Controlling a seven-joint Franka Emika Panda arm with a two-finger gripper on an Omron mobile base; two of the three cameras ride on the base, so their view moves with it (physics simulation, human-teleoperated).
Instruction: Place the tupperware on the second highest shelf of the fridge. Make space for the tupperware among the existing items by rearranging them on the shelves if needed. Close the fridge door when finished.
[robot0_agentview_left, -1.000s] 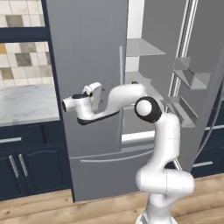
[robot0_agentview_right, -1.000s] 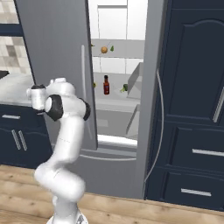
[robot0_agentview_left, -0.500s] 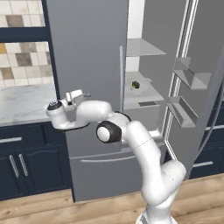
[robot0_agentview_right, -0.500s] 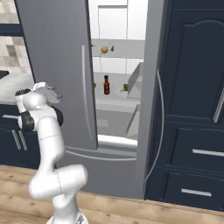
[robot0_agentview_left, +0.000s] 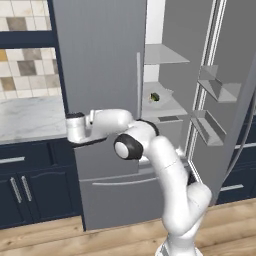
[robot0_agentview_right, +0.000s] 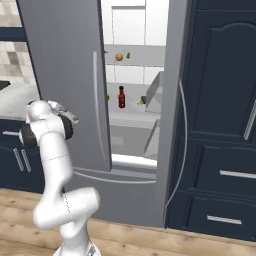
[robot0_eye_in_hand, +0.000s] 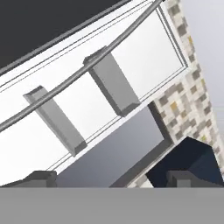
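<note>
The fridge (robot0_agentview_left: 100, 60) has its left door shut and its right door (robot0_agentview_left: 235, 100) swung open. On one inner shelf (robot0_agentview_right: 127, 114) stand a slim dark red bottle (robot0_agentview_right: 121, 97) and a green floret; the floret (robot0_agentview_left: 155, 96) also shows from the left. An orange fruit (robot0_agentview_right: 119, 57) lies on the shelf above. My arm reaches left across the shut door, with the hand (robot0_agentview_left: 75, 129) near the counter's edge. My gripper (robot0_eye_in_hand: 111, 179) is open and holds nothing.
A marble counter (robot0_agentview_left: 27, 117) with a tiled backsplash (robot0_agentview_left: 25, 70) lies left of the fridge, over navy cabinets (robot0_agentview_left: 30, 185). Railed door bins (robot0_agentview_left: 217, 87) line the open door. Tall navy cabinets (robot0_agentview_right: 220, 125) stand on the right. The wide bottom drawer (robot0_agentview_left: 125, 192) is shut.
The arm has shifted only a little, the hand staying across the shut door near the counter. The items on the shelves have not moved.
</note>
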